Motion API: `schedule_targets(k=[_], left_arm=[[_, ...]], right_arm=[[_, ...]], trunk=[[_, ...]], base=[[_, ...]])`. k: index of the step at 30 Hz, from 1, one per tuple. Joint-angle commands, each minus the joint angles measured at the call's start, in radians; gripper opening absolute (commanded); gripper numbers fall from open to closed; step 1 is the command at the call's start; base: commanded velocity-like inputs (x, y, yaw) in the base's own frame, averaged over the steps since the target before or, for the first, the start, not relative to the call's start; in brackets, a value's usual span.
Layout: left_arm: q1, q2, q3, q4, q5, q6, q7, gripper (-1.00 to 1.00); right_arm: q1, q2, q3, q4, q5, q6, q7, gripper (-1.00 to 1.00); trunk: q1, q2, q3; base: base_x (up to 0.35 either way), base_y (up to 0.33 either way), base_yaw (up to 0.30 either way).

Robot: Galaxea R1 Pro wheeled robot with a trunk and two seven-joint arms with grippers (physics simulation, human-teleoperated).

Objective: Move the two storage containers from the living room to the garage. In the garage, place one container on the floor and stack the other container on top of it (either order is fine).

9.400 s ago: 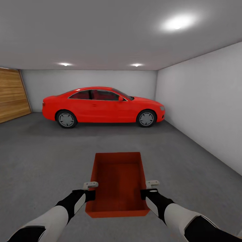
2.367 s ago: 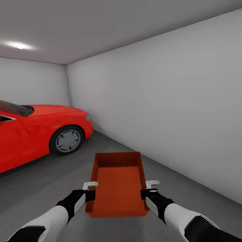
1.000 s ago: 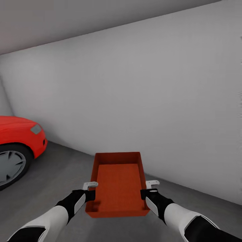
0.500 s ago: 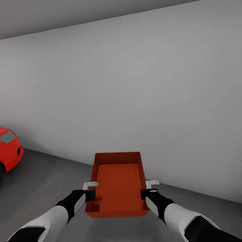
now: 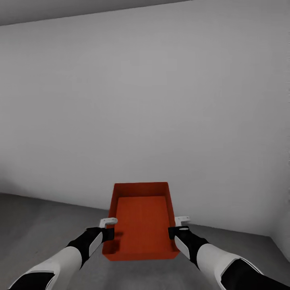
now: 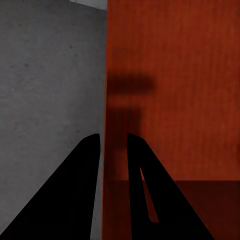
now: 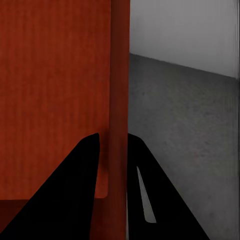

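I hold one orange-red open-top storage container [image 5: 141, 221] level in front of me, above the garage's dark grey concrete floor [image 5: 44, 217]. My left gripper [image 5: 109, 228] is shut on its left side wall and my right gripper [image 5: 177, 226] is shut on its right side wall. In the left wrist view the black fingers [image 6: 85, 170] straddle the container's wall [image 6: 175, 75], one inside and one outside. In the right wrist view the right gripper [image 7: 114, 137] clamps the opposite wall of the container [image 7: 55, 75] the same way. The container is empty.
A plain grey-white wall [image 5: 145, 100] stands close ahead, meeting the floor just beyond the container. At the far right a second wall [image 5: 283, 241] forms a corner. Bare concrete floor [image 7: 185, 125] lies under and beside the container.
The whole view has swung to the right: the red car has slid out past the left edge and the wall now faces me. Both grippers keep the same hold on the container.
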Motion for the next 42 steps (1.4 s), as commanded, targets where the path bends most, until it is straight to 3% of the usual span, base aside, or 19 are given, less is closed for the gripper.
schedule_targets(k=[1, 16, 42], left_arm=[[0.0, 0.0, -0.007, -0.004, -0.022, -0.021, 0.017, -1.0], [0.0, 0.0, -0.007, -0.005, -0.025, -0.021, 0.017, -1.0], [0.0, -0.002, -0.009, -0.006, -0.025, -0.021, 0.017, -1.0]], right_arm=[[0.0, 0.003, 0.038, 0.0, -0.034, 0.006, 0.001, -1.0], [0.0, 0.003, 0.038, 0.0, -0.034, 0.007, 0.001, -1.0], [0.0, 0.003, 0.038, 0.0, -0.035, 0.007, 0.001, -1.0]], trunk=[[0.001, -0.001, 0.0], [0.001, -0.001, 0.0], [0.001, -0.001, 0.0]], base=[[0.322, 0.0, -0.248], [0.23, 0.0, -0.237], [0.001, 0.0, -0.005]])
